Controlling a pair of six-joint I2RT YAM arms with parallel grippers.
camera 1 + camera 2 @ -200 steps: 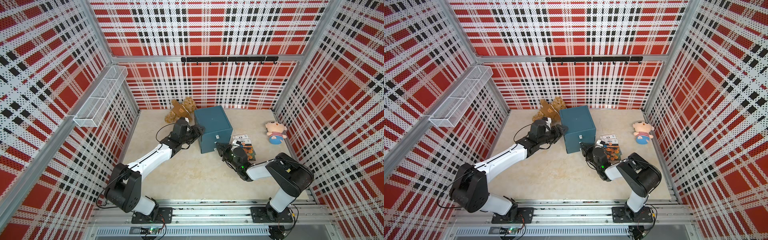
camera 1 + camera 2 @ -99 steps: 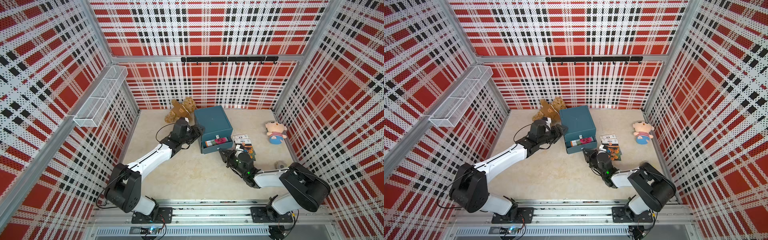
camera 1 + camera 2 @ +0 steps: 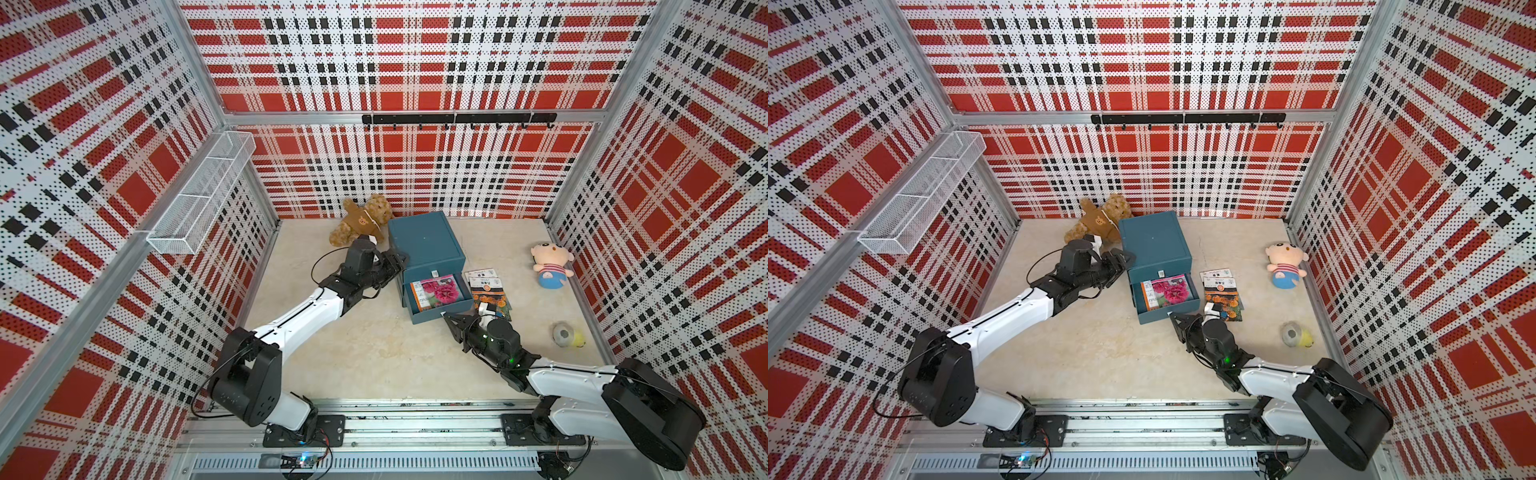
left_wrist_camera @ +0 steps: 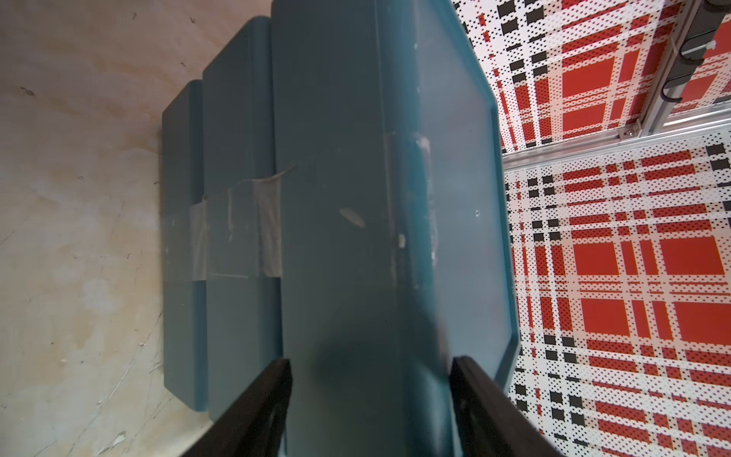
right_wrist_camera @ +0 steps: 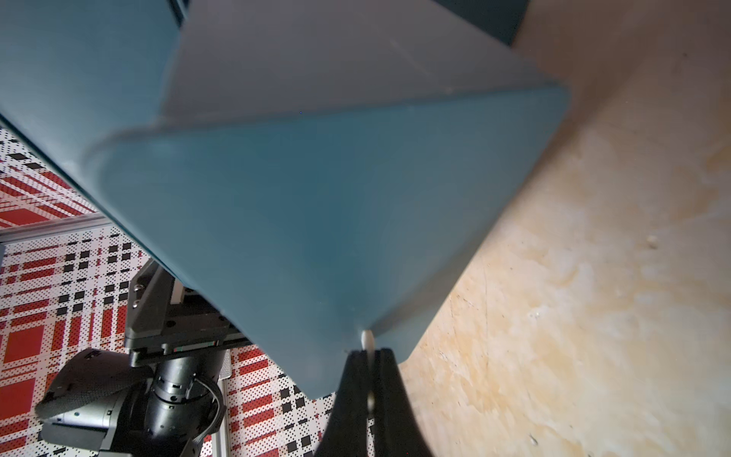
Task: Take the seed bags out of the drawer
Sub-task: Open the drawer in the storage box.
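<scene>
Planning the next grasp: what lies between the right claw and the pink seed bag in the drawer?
Only the drawer's front wall stands between right claw and pink seed bag, shown in both top views.

The teal-blue plastic drawer box (image 3: 424, 241) has a small white pull tab (image 5: 367, 339). Pink blooms cover one glossy rectangular seed packet (image 3: 440, 293); orange blooms cover the orange-bordered seed packet (image 3: 490, 291). The perforated walls (image 3: 415, 62) show red-black-white plaid.

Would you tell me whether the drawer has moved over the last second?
Yes: the drawer has slid out of the blue cabinet, toward the front rail.
</scene>
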